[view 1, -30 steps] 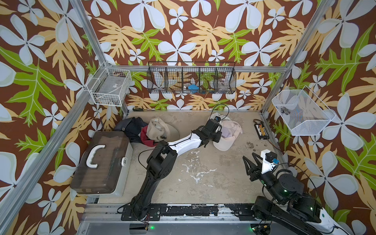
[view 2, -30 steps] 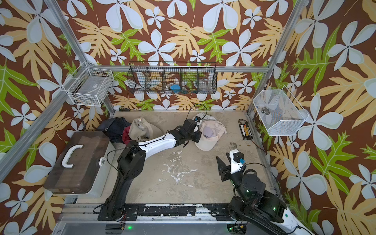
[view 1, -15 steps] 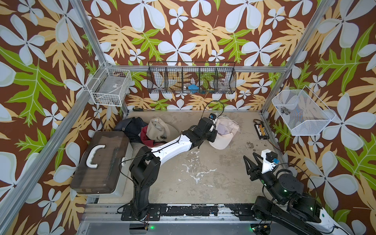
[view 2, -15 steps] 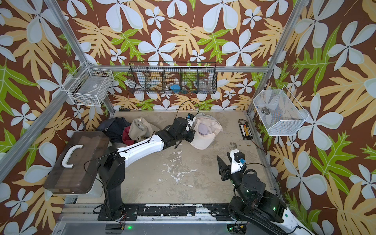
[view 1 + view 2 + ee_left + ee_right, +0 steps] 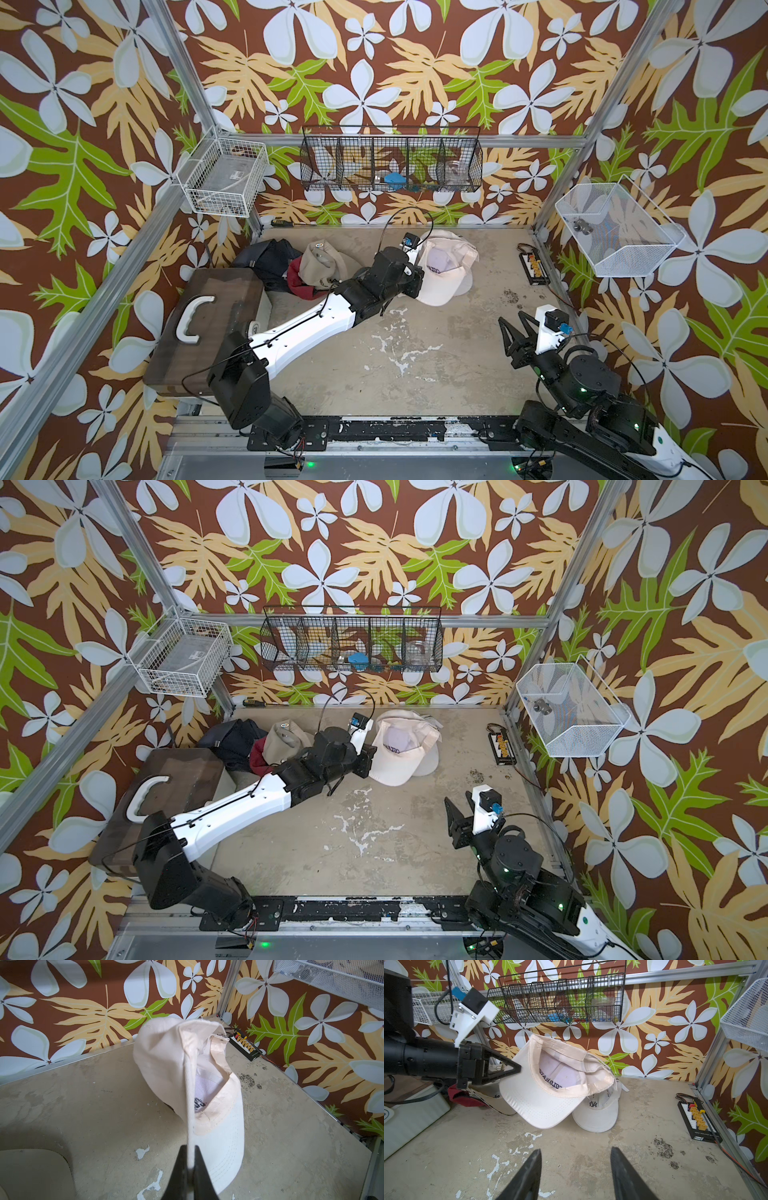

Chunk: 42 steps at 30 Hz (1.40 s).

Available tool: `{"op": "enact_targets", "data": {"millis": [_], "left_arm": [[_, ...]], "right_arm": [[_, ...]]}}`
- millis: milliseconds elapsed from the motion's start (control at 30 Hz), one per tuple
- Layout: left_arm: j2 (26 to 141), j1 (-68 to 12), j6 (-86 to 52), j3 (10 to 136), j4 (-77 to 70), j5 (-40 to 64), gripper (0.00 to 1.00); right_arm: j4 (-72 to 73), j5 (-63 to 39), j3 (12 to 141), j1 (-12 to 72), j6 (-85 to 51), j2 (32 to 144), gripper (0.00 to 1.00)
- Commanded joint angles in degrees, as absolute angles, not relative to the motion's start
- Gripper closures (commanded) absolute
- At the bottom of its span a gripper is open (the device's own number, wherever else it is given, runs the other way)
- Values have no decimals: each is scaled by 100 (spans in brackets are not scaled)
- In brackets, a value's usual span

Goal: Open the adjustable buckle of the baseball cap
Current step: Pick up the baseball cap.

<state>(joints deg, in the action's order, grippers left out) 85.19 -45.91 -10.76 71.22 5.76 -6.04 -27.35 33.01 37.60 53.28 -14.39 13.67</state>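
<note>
At left pincer (image 5: pixel 190 1150): one white cap (image 5: pixel 542 1103) of two.

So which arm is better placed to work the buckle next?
Probably the right. The left hand is shut on the rim of the cream cap, holding it up; the right hand is open, empty and faces the cap.
</note>
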Motion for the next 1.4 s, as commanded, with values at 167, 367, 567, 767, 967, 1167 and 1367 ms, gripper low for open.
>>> {"op": "enact_targets", "data": {"millis": [167,367,567,767,967,1167,1367], "left_arm": [[7601,-4588,-1055,6581,413,-813,100],[7078,-4589,-1093,6375,552,-802,100],[6558,-4589,-1159,6182,712,-816,100],[6114,-4589,-1217,5972,872,-825,100],[5644,-4588,-1344,5771,965,-788,100],[5293,-4597,-1490,5587,1098,-689,100],[4995,-4597,-1580,5417,1193,-681,100]], "right_arm": [[-2695,3308,3784,5335,-1444,1531,41],[-2568,3129,3888,5335,-1323,2017,39],[-1899,2779,3828,5335,-1423,2415,38],[-1266,2680,3890,5290,-1488,2784,36],[-826,1045,3902,3917,-1938,3355,36],[207,-1563,3582,2052,-2694,3978,36],[1161,-2559,3432,1758,-3182,4454,36]]}}
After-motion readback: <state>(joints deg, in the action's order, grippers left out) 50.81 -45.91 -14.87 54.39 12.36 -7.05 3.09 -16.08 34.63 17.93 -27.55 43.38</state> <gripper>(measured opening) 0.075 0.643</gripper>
